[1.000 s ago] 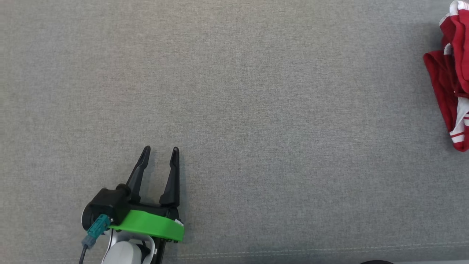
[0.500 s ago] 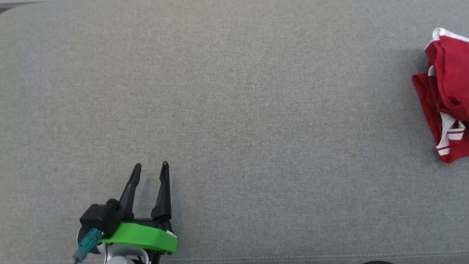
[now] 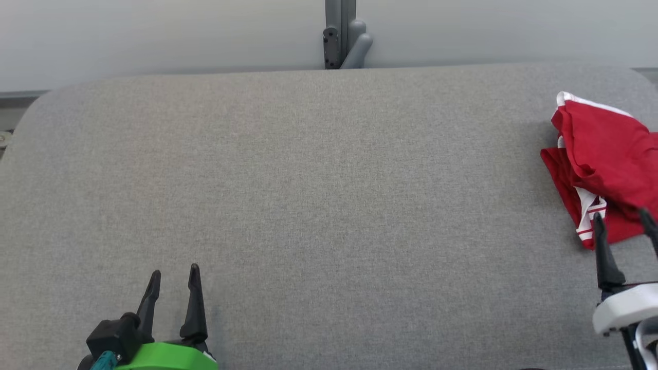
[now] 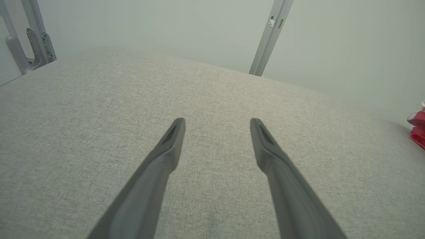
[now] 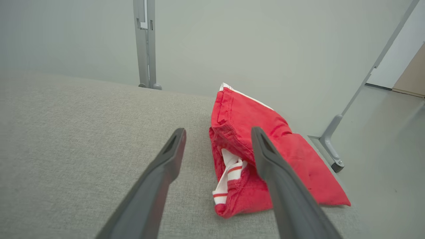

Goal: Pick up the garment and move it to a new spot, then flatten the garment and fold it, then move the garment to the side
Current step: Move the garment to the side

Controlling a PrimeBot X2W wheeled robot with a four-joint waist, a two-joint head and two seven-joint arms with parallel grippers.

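The red garment (image 3: 601, 164) lies loosely folded at the tabletop's (image 3: 329, 205) right edge, seemingly already set aside. The right gripper (image 5: 218, 131) sits just beside it, jaws apart, gripping nothing. The left gripper (image 3: 173, 272) stands well apart, jaws likewise apart, apparently keeping clear.

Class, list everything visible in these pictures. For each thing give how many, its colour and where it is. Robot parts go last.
garment: one, red with white striped trim, bunched at the padded surface's right end
padded surface: one, grey fabric, under the garment
post: one, grey metal, behind the surface's far edge
footed leg: one, grey, right of the surface
wall: one, pale, behind
left gripper: one, dark fingers, green mount, lower left, open
right gripper: one, dark fingers, white mount, lower right by the garment's near edge, open
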